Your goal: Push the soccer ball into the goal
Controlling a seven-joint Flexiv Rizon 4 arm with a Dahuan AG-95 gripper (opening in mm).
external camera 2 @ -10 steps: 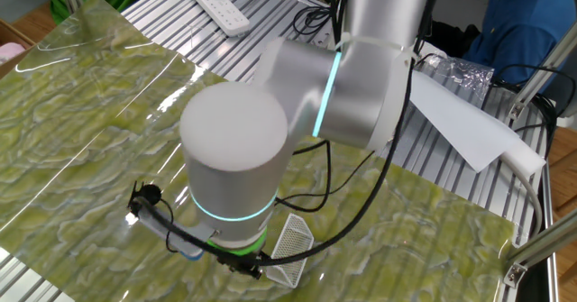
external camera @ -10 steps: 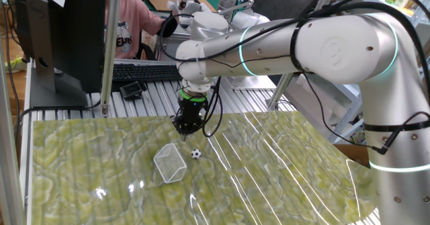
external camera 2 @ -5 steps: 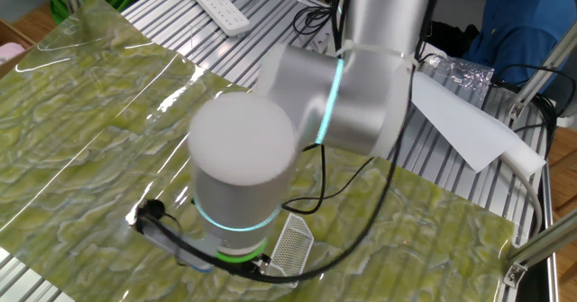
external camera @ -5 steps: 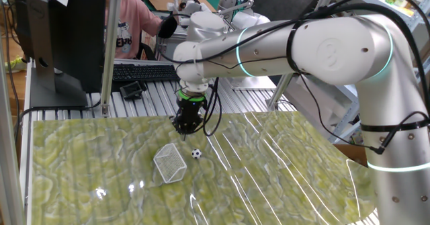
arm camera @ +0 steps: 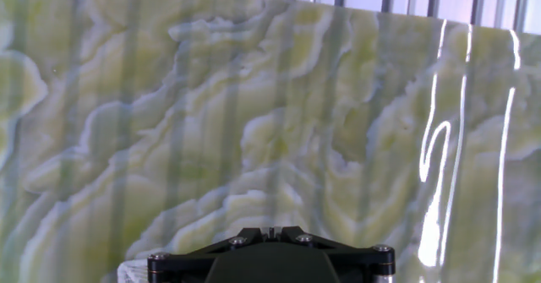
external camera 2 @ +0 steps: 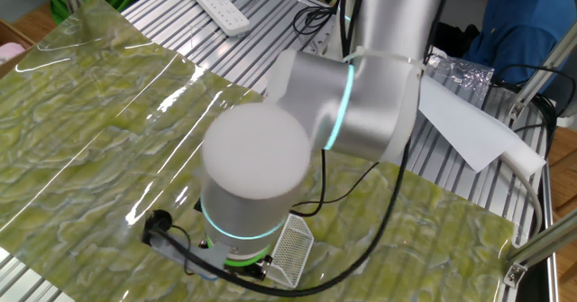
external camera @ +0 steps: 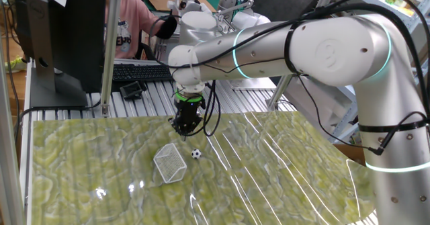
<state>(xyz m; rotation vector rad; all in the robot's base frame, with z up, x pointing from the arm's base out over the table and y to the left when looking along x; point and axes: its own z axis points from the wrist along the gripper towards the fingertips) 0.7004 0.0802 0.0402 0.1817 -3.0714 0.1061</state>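
The tiny black-and-white soccer ball (external camera: 195,154) rests on the green marbled mat, just right of the goal (external camera: 170,163), a small white mesh box lying at an angle. My gripper (external camera: 183,128) hangs shut with nothing in it, a little behind and above the ball and apart from it. From the other fixed view the arm's big joint covers the gripper and the ball, and only the goal (external camera 2: 290,245) peeks out beside it. In the hand view the closed gripper (arm camera: 273,231) sits at the bottom edge over bare mat, with no ball in sight.
Behind the mat (external camera: 282,178) lies a ribbed metal table with a keyboard (external camera: 142,71), a monitor (external camera: 57,30) and a seated person. A power strip (external camera 2: 219,7) and a white sheet (external camera 2: 464,122) lie past the mat's far edge.
The arm has shifted slightly leftward in the fixed view, turning the shut gripper a little in place. Ball and goal have not moved.
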